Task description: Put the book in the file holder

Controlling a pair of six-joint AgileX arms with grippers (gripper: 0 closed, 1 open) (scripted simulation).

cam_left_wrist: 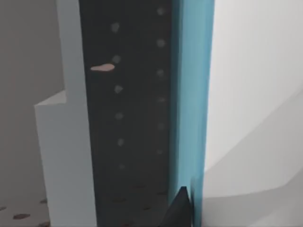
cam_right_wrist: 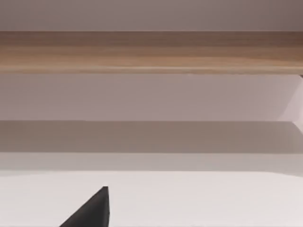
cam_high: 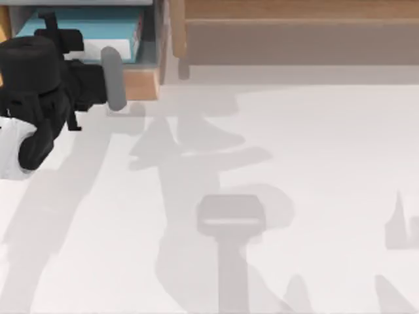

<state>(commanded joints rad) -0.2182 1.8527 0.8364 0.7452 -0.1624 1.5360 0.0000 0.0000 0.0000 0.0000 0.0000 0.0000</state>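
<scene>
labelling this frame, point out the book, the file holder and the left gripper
book (cam_high: 85, 29), top view, on its teal cover
file holder (cam_high: 141, 84), top view, on its light wood front lip
left gripper (cam_high: 112, 78), top view, on the grey finger by the lip

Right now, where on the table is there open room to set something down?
The white table is bare in front of the long wooden shelf and across to the right side. The far-left corner is crowded: the left gripper at the file holder with the book inside.
</scene>
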